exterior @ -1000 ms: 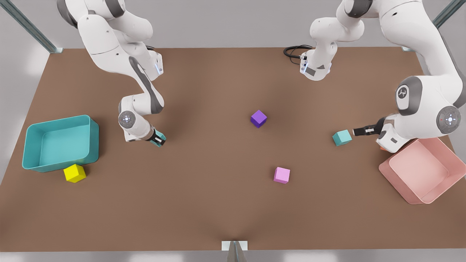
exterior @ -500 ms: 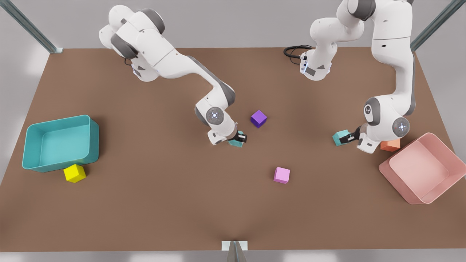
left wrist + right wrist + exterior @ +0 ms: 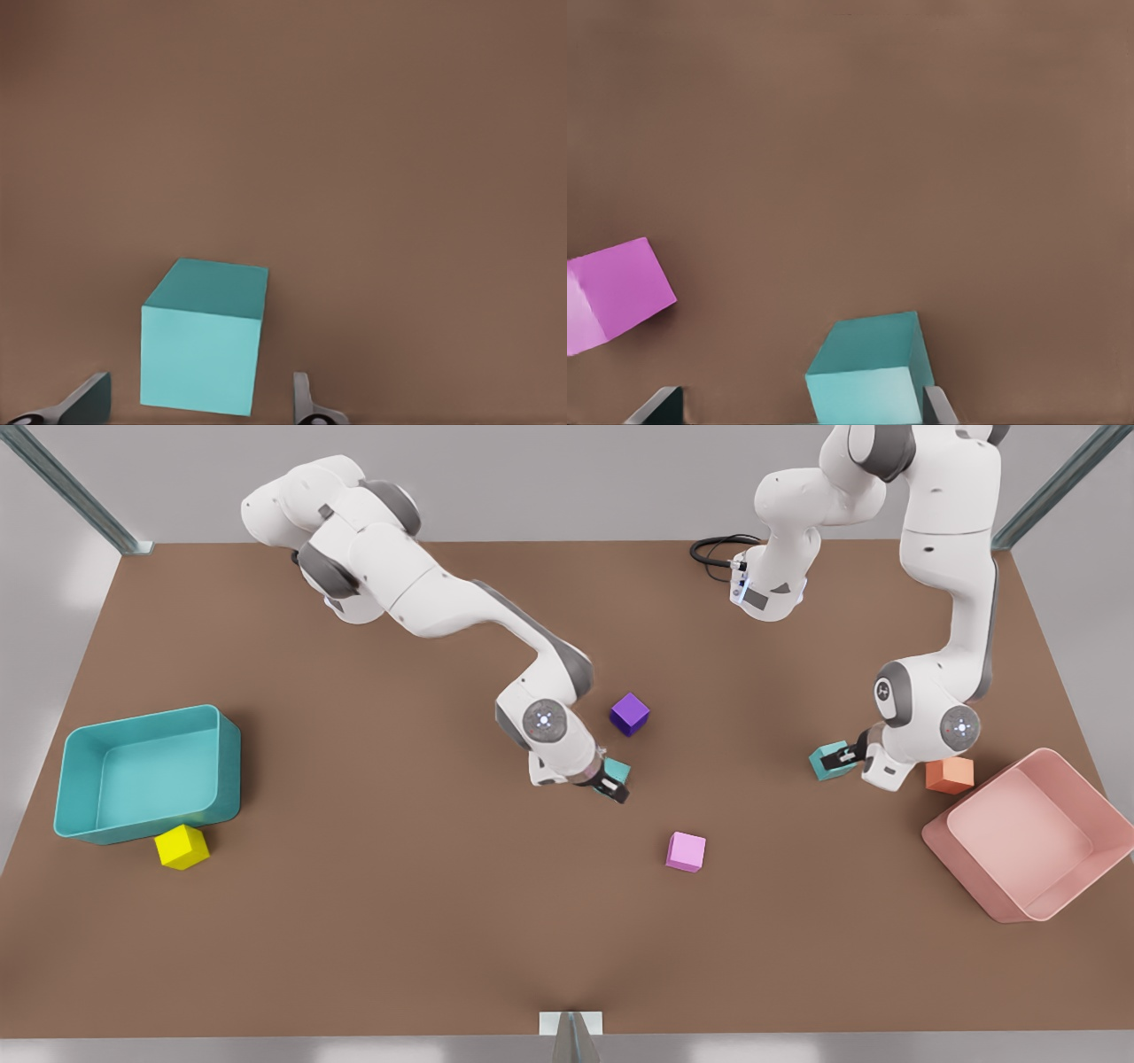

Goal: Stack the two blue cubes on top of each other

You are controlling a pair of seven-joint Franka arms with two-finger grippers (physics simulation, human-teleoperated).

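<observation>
One blue cube (image 3: 618,767) lies mid-table between the purple and pink cubes. My right gripper (image 3: 614,786), on the arm at the front view's left, is open around it. In the right wrist view this cube (image 3: 868,372) sits close against one finger, with a wide gap to the other, inside the gripper (image 3: 796,405). The other blue cube (image 3: 828,763) rests on the table at the front view's right. My left gripper (image 3: 840,759) is open and straddles it. The left wrist view has that cube (image 3: 204,354) between the spread fingers of the gripper (image 3: 197,403), touching neither.
A purple cube (image 3: 630,714) and a pink cube (image 3: 687,852) (image 3: 616,297) flank the middle cube. An orange cube (image 3: 950,774) sits behind my left gripper beside the pink bin (image 3: 970,872). At the front view's left are a teal bin (image 3: 229,771) and a yellow cube (image 3: 182,847).
My right arm swept from beside the teal bin to mid-table, bringing its blue cube along. My left arm drew upright and moved its fingers around the other blue cube.
</observation>
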